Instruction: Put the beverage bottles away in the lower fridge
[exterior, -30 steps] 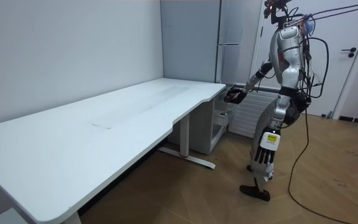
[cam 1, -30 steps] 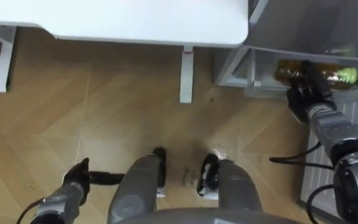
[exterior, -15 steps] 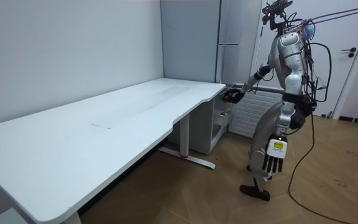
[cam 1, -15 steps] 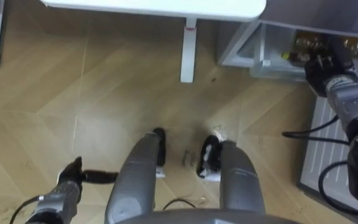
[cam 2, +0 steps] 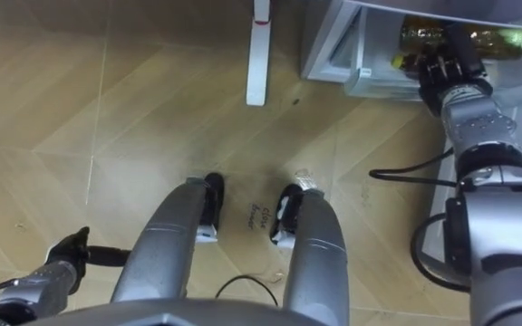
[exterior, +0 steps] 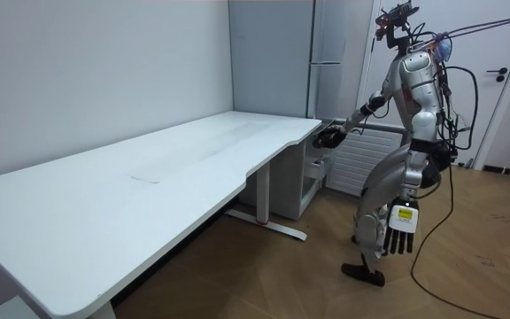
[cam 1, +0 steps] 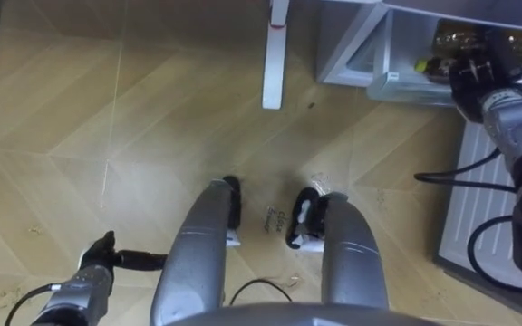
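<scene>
A drink bottle (cam 2: pixel 492 38) of brown liquid with a green cap lies sideways at the mouth of the open lower fridge compartment (cam 2: pixel 333 45). My right hand (cam 2: pixel 449 63) reaches forward and holds the bottle near its cap; the dark fingers hide part of it. In the room view that right hand (exterior: pixel 331 137) is stretched out past the desk's end toward the grey fridge (exterior: pixel 326 53). Down by my thigh hangs my left hand (cam 1: pixel 96 261), holding nothing, its fingers straight in the room view (exterior: pixel 401 235).
I stand on wooden floor (cam 1: pixel 152 136) between the white desk (exterior: pixel 149 177) and the fridge. The desk's white leg (cam 1: pixel 275 54) rises just left of the compartment. A white ribbed panel (cam 1: pixel 478 199) lies to my right.
The eye view has slid down and the desk top has left it. In the room view my torso leans forward and my left hand swings rearward. My right hand stays on the bottle.
</scene>
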You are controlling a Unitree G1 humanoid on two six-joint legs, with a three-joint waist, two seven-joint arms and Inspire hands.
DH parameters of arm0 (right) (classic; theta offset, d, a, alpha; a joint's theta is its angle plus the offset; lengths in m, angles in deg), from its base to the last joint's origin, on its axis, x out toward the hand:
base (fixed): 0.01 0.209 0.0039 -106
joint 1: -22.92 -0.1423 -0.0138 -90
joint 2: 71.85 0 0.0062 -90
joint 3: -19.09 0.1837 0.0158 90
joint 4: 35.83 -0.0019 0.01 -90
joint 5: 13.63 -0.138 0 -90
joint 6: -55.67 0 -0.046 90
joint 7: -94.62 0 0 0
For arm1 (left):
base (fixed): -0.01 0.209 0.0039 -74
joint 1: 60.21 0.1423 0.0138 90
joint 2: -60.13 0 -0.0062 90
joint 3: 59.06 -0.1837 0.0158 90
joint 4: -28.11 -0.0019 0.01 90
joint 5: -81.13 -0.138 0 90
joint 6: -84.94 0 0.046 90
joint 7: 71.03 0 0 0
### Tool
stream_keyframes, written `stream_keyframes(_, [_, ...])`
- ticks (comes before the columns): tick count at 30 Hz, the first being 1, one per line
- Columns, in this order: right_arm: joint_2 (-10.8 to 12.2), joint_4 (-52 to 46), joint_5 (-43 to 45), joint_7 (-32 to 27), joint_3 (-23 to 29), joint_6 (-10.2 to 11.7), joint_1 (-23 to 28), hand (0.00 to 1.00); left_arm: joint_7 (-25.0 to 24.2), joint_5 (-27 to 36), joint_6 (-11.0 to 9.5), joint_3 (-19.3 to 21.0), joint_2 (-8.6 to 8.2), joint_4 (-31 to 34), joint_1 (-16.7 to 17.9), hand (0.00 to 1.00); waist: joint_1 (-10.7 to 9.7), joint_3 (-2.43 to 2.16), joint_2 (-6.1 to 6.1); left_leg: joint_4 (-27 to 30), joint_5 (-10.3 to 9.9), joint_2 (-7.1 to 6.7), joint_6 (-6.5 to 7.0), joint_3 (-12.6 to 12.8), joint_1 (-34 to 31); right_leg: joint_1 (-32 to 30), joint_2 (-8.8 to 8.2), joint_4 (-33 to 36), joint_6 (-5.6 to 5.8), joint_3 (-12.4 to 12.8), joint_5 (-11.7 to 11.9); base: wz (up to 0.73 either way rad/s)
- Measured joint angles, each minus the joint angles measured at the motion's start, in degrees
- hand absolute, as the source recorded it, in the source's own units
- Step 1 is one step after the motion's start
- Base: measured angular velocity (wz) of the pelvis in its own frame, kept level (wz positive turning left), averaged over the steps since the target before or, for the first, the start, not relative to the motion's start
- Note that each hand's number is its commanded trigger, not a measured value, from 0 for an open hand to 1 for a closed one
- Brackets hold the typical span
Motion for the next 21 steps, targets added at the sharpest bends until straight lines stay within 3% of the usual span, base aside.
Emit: stream_keyframes(21, [0.0,-1.0,-1.6,-1.0,-0.1,1.2,-0.9,0.0,-0.1,0.0,-0.2,0.0,0.04,0.0,0.0,0.0,0.0,-0.04,0.06,-0.1,0.1,-0.03,0.34,0.2,-0.4,-0.5,0.16,0.0,-0.24,0.2,-0.1,0.0])
